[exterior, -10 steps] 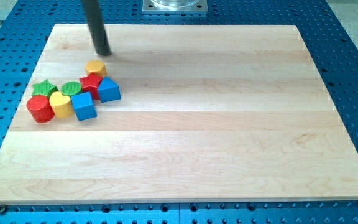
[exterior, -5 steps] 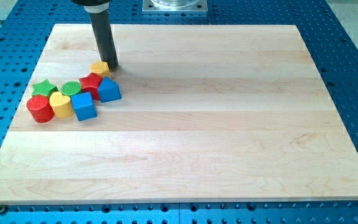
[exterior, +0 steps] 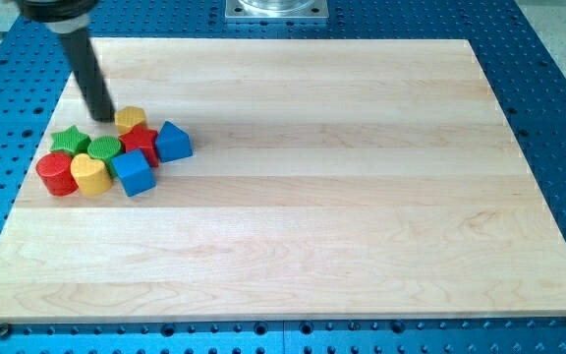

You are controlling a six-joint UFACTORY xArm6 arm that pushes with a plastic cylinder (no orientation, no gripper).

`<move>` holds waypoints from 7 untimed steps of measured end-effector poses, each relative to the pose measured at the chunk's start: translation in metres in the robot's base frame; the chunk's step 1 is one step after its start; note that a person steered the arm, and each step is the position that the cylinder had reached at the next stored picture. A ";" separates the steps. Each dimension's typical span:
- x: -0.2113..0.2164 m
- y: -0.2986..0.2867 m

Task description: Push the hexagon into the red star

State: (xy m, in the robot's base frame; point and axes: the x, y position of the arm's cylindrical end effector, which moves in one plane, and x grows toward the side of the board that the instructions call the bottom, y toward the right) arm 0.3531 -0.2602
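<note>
Hexagon (exterior: 131,119), a small yellow-orange block, sat at the upper edge of a tight cluster of blocks near the upper left of the pale wooden worktop (exterior: 362,197), and it appeared to touch the red star (exterior: 141,140) just below it. Around the red star lay a blue triangular block (exterior: 173,142) to its right, a blue cube (exterior: 134,171) below it, a green round block (exterior: 104,148) to its left, then a yellow heart (exterior: 90,175), a red cylinder (exterior: 56,173) and a green star (exterior: 68,139) farther left. The arm carried no hand, only a dark rod holding nothing; my tip (exterior: 101,117) stood just left of the hexagon, apparently apart from it. The push seemed nearly or fully done. Any further move would call for bringing the tip above the hexagon and nudging it gently toward the red star.
</note>
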 end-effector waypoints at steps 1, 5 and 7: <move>0.018 -0.045; 0.003 0.062; 0.010 0.045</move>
